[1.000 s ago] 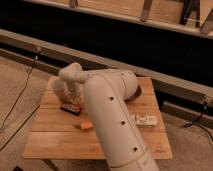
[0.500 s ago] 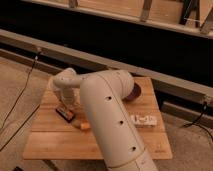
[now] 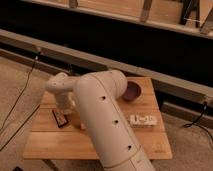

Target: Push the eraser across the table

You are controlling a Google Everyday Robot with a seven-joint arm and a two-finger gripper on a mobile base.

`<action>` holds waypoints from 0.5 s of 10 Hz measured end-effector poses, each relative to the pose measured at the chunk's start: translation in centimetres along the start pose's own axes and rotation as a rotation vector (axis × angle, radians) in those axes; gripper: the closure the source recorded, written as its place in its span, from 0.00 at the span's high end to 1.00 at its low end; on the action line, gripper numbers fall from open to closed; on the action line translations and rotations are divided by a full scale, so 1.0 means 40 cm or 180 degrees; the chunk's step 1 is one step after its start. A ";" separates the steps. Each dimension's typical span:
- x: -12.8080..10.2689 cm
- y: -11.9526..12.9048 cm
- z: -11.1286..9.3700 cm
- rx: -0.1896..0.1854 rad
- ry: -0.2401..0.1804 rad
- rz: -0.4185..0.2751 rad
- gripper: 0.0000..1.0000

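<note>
Evidently the eraser (image 3: pixel 60 119) has slid left and toward the front of the table (image 3: pixel 42 145) over the last second, and now lies near the left edge. The gripper (image 3: pixel 65 106), jaws closed on nothing, has followed and stands just behind it. The push is judged well advanced, with little table left that way.

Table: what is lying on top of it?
The eraser, a dark bowl and a white labelled tube; the gripper sits close behind the eraser. The arm covers the middle.
</note>
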State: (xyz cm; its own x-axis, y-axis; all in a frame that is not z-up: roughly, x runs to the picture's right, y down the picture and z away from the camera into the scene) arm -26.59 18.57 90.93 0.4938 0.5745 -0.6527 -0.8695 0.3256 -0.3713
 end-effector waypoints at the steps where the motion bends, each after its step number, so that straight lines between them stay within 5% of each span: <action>1: -0.002 0.020 -0.002 0.0002 -0.0007 -0.0007 0.00; 5: -0.015 0.135 0.011 0.0074 -0.0076 -0.0005 0.00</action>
State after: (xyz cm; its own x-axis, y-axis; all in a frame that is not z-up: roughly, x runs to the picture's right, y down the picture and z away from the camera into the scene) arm -31.56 20.32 89.61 0.4952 0.5916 -0.6362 -0.8688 0.3437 -0.3565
